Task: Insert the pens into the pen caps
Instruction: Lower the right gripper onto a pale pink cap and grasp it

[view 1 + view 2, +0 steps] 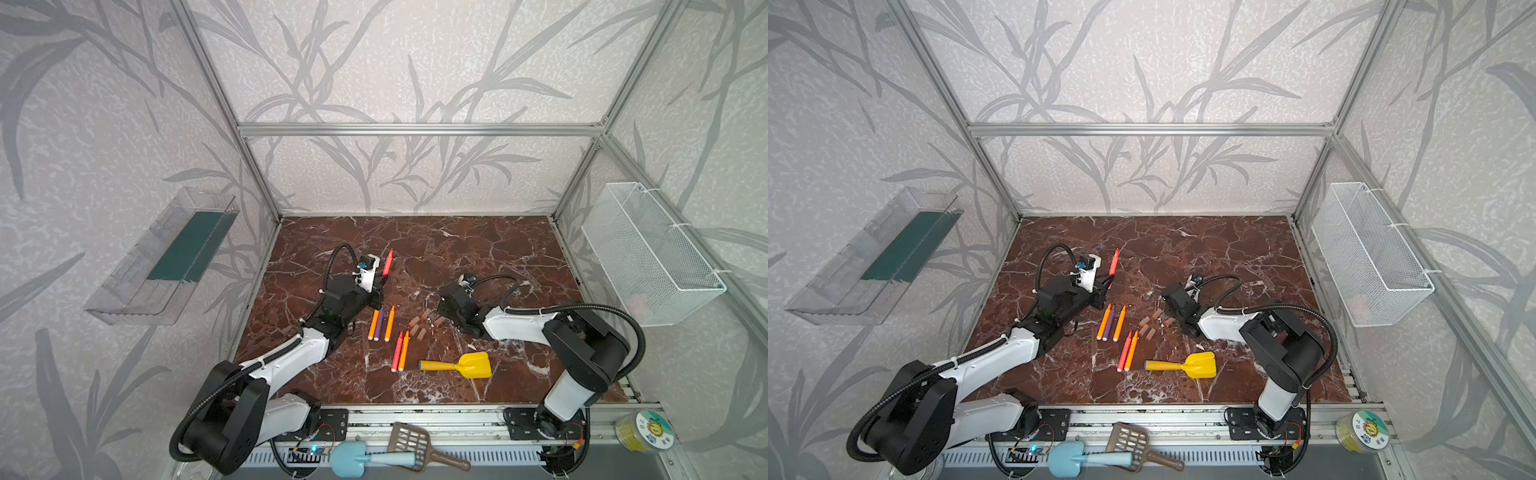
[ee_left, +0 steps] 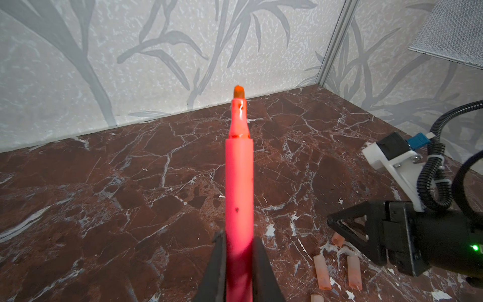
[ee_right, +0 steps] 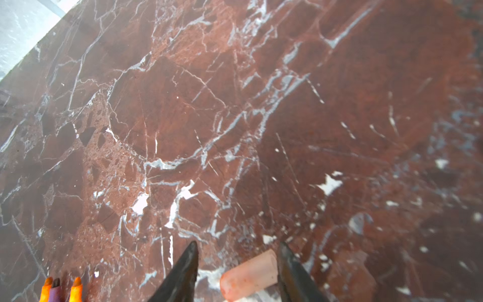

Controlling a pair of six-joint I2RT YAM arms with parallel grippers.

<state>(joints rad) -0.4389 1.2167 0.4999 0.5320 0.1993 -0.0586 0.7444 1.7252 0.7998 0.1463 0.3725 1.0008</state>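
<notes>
While the left gripper [image 2: 238, 239] clamps a red-pink pen [image 2: 239, 183], the right gripper [image 3: 236, 248], fingers parted, straddles a pen cap [image 3: 249, 274] lying across the gap, bottom centre.

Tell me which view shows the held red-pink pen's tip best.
The left wrist view: the red-pink pen stands close and large, its bare tip clear, in the left gripper. Both top views show the pen small. The right wrist view lacks it.

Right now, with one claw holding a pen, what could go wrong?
The cap lies off-centre between the fingers of the open right gripper; closing might roll it away or grip it crooked. The left gripper holds the red-pink pen far from its tip, so pushing it into a cap could tilt it.
</notes>
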